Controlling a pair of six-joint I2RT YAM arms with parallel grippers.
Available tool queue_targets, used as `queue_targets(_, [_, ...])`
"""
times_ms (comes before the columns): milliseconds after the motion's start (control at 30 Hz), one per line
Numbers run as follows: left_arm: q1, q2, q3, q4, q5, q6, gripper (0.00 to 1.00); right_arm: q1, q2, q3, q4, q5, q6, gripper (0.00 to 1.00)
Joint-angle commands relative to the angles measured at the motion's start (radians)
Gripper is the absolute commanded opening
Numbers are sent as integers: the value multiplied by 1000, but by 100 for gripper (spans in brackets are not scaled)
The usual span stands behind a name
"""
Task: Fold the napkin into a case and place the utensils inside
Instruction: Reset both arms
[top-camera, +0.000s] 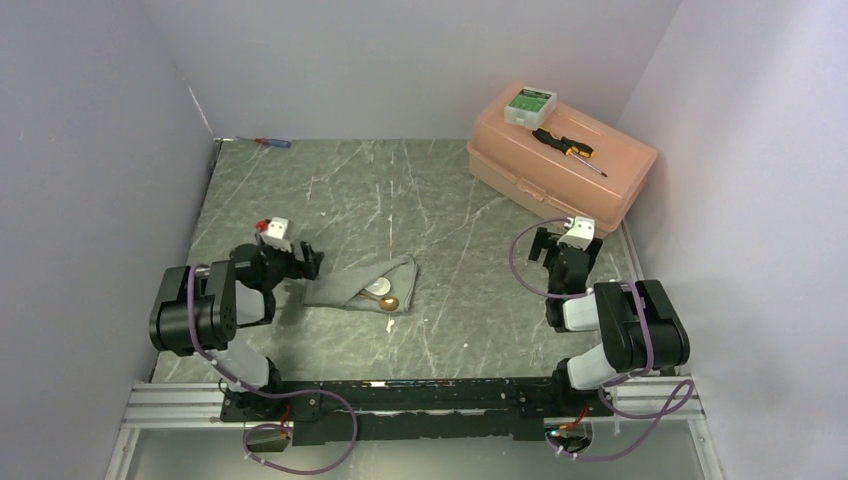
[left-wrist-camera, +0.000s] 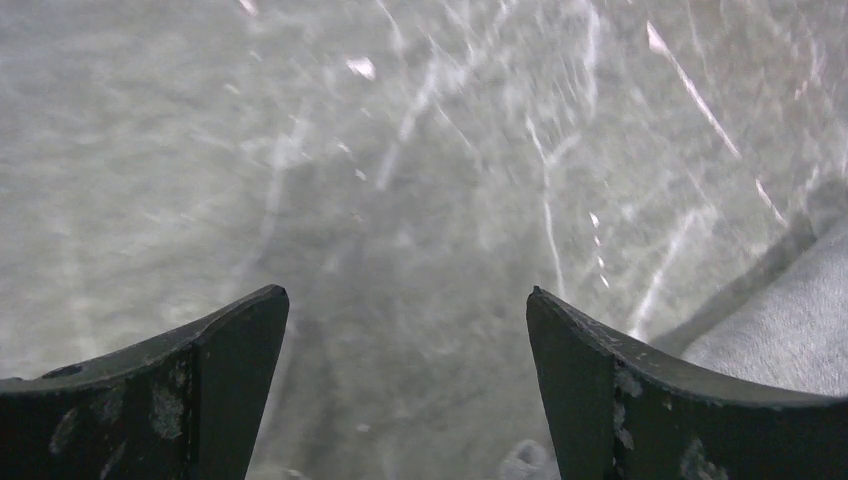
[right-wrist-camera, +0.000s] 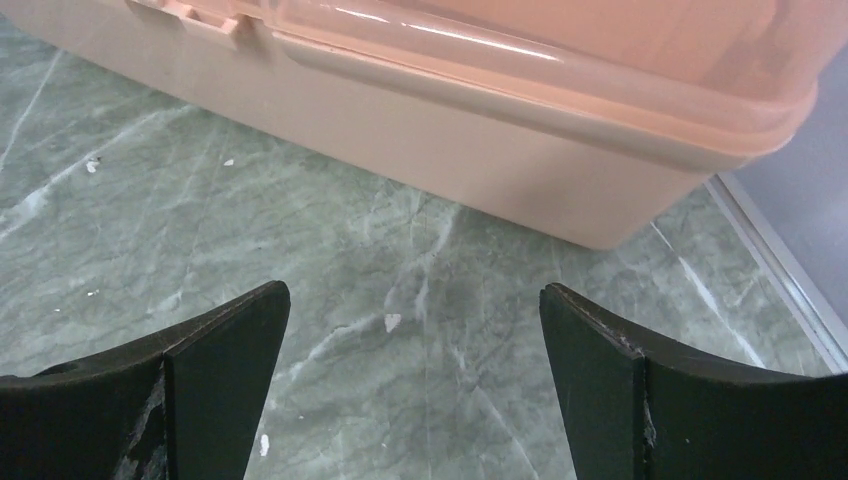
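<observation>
The grey napkin (top-camera: 358, 281) lies folded on the marble table, left of centre. The white soup spoon (top-camera: 376, 288) and the gold-bronze spoon (top-camera: 389, 303) show their bowls at the napkin's near right edge; their handles are hidden under the cloth. My left gripper (top-camera: 308, 260) is open and empty, low over the table just left of the napkin. In the blurred left wrist view the gripper (left-wrist-camera: 408, 300) frames bare table, with the napkin's edge (left-wrist-camera: 790, 320) at the right. My right gripper (top-camera: 565, 246) is open and empty, far from the napkin; in its wrist view (right-wrist-camera: 415, 295) it faces the peach box.
A peach plastic toolbox (top-camera: 560, 165) stands at the back right, close ahead in the right wrist view (right-wrist-camera: 500, 100). On its lid lie a black-and-yellow screwdriver (top-camera: 567, 147) and a small white-and-green box (top-camera: 530, 103). A red-and-blue screwdriver (top-camera: 272, 142) lies at the back left by the wall.
</observation>
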Motion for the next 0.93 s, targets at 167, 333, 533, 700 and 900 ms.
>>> queue_targets(167, [-41, 32, 82, 11, -142, 52, 94, 0, 0, 31, 73, -27, -26, 100])
queue_targets(333, [-39, 30, 91, -10, -181, 36, 94, 0, -4, 29, 64, -22, -23, 100])
queue_targets(533, [-39, 27, 92, -26, -182, 42, 94, -1, -1, 32, 61, -29, -21, 100])
queue_targets(700, [-39, 26, 93, -27, -182, 42, 94, -1, 0, 36, 55, -30, -20, 100])
queue_targets(900, [-39, 24, 93, -30, -182, 43, 94, -13, -4, 34, 54, -48, -20, 100])
